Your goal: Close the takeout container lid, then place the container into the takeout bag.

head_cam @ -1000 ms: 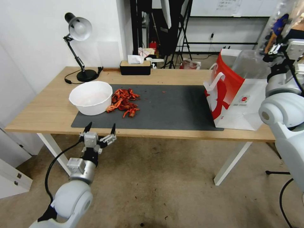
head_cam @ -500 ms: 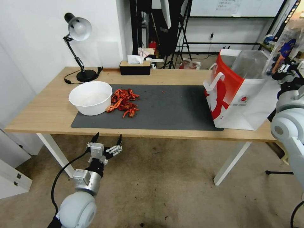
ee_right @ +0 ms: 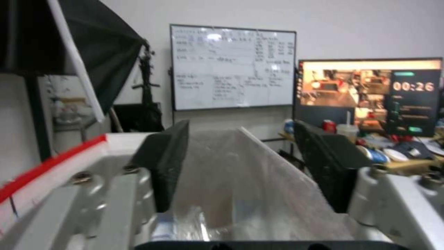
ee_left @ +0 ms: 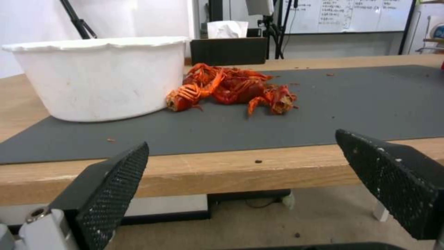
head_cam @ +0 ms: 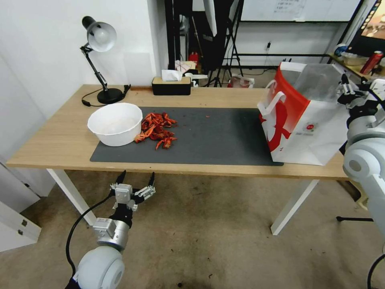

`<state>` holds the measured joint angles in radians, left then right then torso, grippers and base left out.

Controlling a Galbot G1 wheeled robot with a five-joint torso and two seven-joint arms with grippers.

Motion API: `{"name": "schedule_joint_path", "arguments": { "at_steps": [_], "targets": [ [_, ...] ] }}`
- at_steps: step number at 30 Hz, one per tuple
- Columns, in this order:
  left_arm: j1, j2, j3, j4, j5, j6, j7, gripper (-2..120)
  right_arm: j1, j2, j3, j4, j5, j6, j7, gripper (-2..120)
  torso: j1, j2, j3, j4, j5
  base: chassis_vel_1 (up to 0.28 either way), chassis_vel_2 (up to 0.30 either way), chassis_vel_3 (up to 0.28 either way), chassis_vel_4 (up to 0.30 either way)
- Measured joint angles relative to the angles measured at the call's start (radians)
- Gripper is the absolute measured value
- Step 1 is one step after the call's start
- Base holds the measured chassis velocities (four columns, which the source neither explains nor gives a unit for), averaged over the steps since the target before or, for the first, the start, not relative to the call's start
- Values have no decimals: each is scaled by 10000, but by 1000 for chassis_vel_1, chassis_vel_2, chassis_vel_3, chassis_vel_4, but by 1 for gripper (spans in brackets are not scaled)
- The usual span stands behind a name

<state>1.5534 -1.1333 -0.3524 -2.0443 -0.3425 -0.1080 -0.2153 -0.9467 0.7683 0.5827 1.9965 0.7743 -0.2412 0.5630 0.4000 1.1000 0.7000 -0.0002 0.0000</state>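
Note:
The red-and-white takeout bag point(head_cam: 300, 124) stands upright at the table's right end, with its clear liner point(head_cam: 317, 82) rising out of the top. My right gripper point(head_cam: 353, 86) hovers at the bag's upper right rim. In the right wrist view this gripper point(ee_right: 240, 125) is open, looking about level across the liner point(ee_right: 240, 180) beside the bag's red rim point(ee_right: 69, 152). The takeout container and its lid are hidden. My left gripper point(head_cam: 137, 175) hangs open below the table's front edge, holding nothing point(ee_left: 241, 139).
A white bowl point(head_cam: 115, 123) and a pile of red crayfish point(head_cam: 157, 130) sit on the left part of the dark mat point(head_cam: 216, 136). At the back stand a desk lamp point(head_cam: 100, 60) and a tissue box point(head_cam: 171, 84). Tripods and shelves crowd the room behind.
The right gripper came down from high at the right to the bag's rim. A clear bluish thing above it earlier is gone. The left gripper sank lower below the table edge.

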Motion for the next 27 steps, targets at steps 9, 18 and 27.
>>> {"name": "schedule_joint_path", "arguments": {
  "at_steps": [9, 18, 27],
  "targets": [
    [103, -73, 13, -27, 19, -61, -12, 100, -674, 12, 106, 895, 761, 1867, -1911, 96, 1, 0, 0, 2, -1, 0, 0, 0, 0],
    [273, -106, -23, -52, 3, -252, 54, 100, -2814, 407, 627, 2097, 857, 2568, -3931, 100, 0, 1, -1, -1, -2, 0, 0, 0, 0],
    [225, -193, -54, 61, -119, -489, 88, 100, -5667, 2182, 980, 2390, -1043, 3625, -5222, 100, 0, 1, -2, 0, 1, 0, 0, 0, 0]
  ]
}}
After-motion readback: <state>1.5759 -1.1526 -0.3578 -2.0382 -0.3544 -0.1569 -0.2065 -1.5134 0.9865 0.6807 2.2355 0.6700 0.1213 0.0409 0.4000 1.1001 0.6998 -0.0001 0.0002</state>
